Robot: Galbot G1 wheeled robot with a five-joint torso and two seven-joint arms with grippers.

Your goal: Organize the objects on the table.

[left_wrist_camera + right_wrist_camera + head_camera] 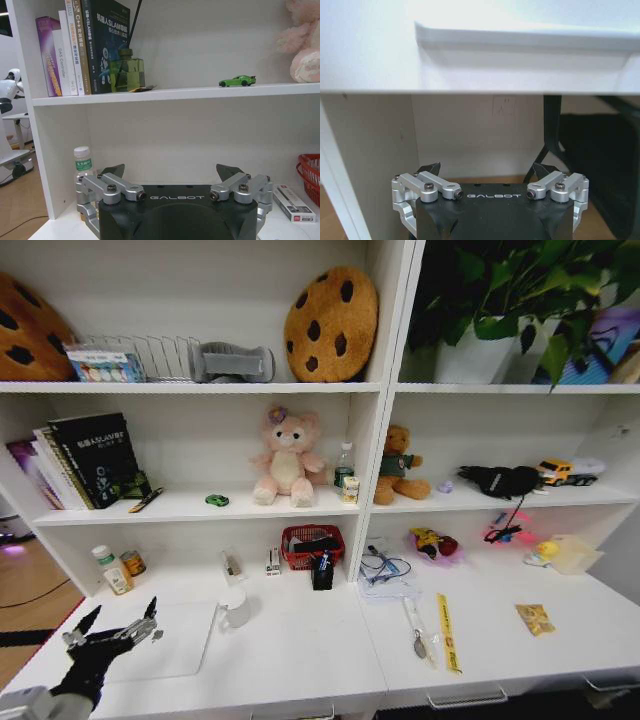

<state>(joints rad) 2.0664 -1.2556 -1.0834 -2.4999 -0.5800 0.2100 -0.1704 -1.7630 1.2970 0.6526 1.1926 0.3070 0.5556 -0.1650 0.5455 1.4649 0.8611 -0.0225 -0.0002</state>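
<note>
Over the tabletop's (pixel 300 660) left end, left pincer (pixel 112 632) hovers spread above laptop (pixel 165 640); approach step, I judge. Next: lower & grip. Right pincer (pixel 487 172) spread, moving under tabletop.

Left claw (pixel 171 173) open; green toy car (pixel 237 81) on shelf (pixel 200 93) above.
</note>
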